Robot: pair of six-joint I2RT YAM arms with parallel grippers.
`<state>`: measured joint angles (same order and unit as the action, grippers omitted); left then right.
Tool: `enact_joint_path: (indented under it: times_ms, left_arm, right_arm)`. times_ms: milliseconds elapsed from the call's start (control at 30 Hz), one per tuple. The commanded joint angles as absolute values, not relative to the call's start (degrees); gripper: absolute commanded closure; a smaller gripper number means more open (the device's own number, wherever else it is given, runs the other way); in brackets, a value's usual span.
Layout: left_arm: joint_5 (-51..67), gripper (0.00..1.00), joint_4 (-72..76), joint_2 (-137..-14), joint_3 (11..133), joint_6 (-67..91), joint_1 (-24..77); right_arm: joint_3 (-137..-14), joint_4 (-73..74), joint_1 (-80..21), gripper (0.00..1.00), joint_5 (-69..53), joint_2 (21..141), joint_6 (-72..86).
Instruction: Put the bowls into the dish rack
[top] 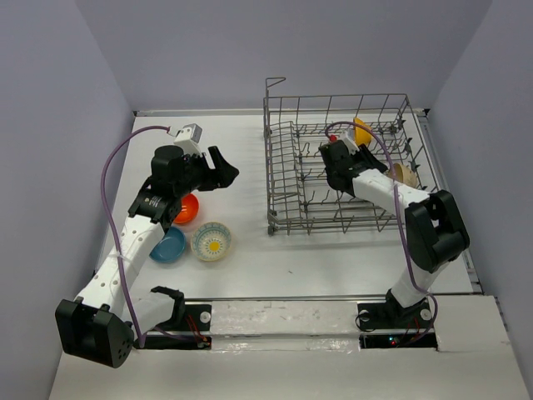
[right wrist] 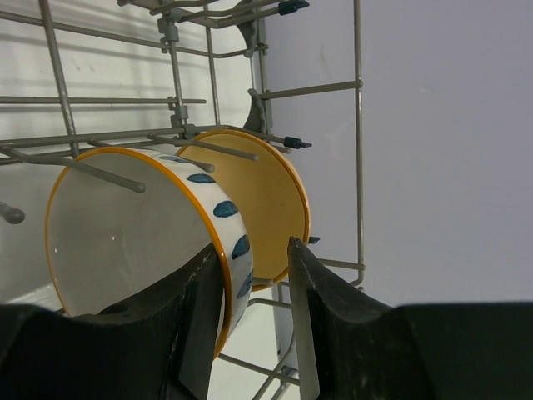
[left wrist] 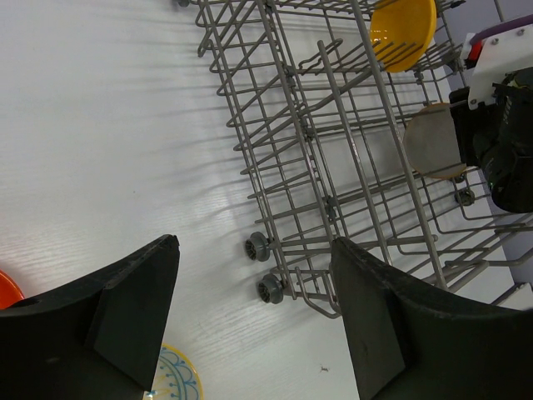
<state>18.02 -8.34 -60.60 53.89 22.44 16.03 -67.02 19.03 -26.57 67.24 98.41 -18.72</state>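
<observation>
Closest to the arm bases, on the left of the white table [top: 291, 267], the blue bowl [top: 169, 247] and the flower-patterned bowl [top: 211, 242] sit upright just beside each other. The left arm's forearm crosses over part of the blue one. A little farther back, the orange-red bowl [top: 188, 208] rests on the table, half hidden under that same arm.

Beyond these three, the left gripper [top: 226, 164] hangs above the bare table between the bowls and the rack. Its fingers are spread wide and there is nothing between them.

To the right stands the dish rack [top: 335, 97], with the right arm reaching down inside it. The right gripper [right wrist: 252, 250] straddles the rim of a white bowl with an orange rim [right wrist: 125, 233], which has blue marks on its outside. One finger is inside the bowl against its wall. The other is outside, with a clear gap between it and the wall, so the fingers are not clamped on the bowl. The bowl is tipped on its side among the tines. Just to its right, toward the right side of the rack, the yellow-tan bowl [right wrist: 271, 200] stands on edge.
</observation>
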Motion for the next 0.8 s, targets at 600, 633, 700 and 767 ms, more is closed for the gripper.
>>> enact_joint_path:
  times_ms: [600,633,700,767]
  left_arm:
    - [12.15,0.17,-7.03,-60.82,52.56,23.64,13.27]
    - [10.82,0.17,-7.81,-60.82,52.38,24.08,12.66]
    - [7.13,0.18,-8.35,-60.91,51.08,25.22,11.78]
    - [5.02,0.17,-8.61,-60.73,49.93,26.8,9.42]
  right_arm:
    - [-85.43,45.78,-27.33,0.5,42.82,93.01,9.47]
    - [-85.52,45.79,-27.33,0.49,39.15,91.68,10.71]
    - [-84.91,44.57,-27.33,0.48,29.51,86.43,14.06]
    - [-80.54,39.41,-27.33,0.48,22.71,81.68,16.94]
